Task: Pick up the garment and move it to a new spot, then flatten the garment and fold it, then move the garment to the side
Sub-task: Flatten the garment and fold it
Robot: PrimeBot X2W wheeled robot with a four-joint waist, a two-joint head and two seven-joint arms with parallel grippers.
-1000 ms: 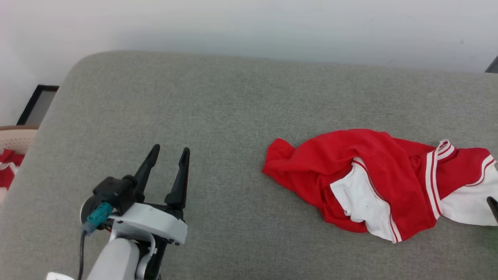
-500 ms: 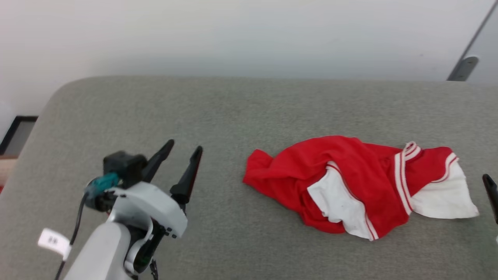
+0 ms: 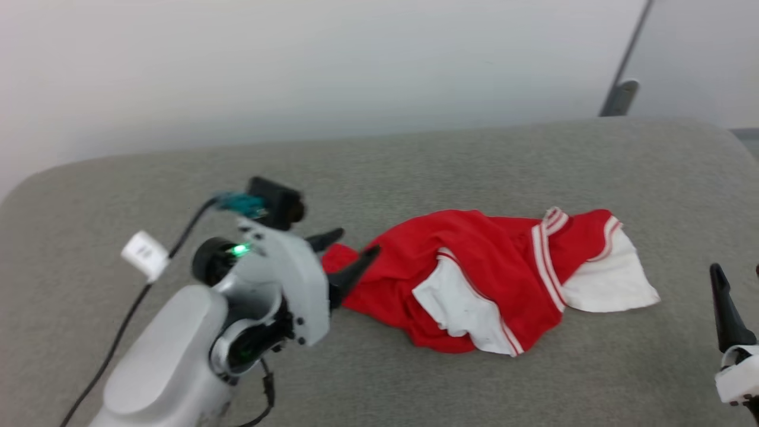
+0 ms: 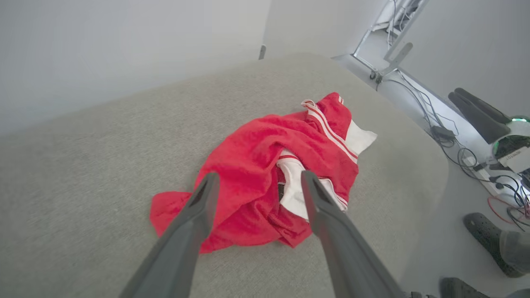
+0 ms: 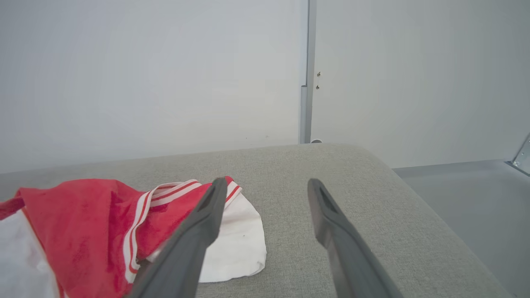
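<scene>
garment [image 3: 474, 279] lies bunched on the cushion [image 3: 415, 166]; left gripper [image 3: 359, 241] and right gripper [image 5: 267, 182] both gape empty; i risk pinching several layers together.

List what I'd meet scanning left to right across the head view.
White cable tag → left gripper, fingertips at the garment's left end → garment → right gripper at the right edge.

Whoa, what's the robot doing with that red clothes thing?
It is getting ready to pick it up. The red and white garment lies crumpled on the grey cushion. The robot's left tool is open and still well above the garment's left end, but nothing is gripped yet. The right tool, also open, hovers near the white corner at the other end.
</scene>
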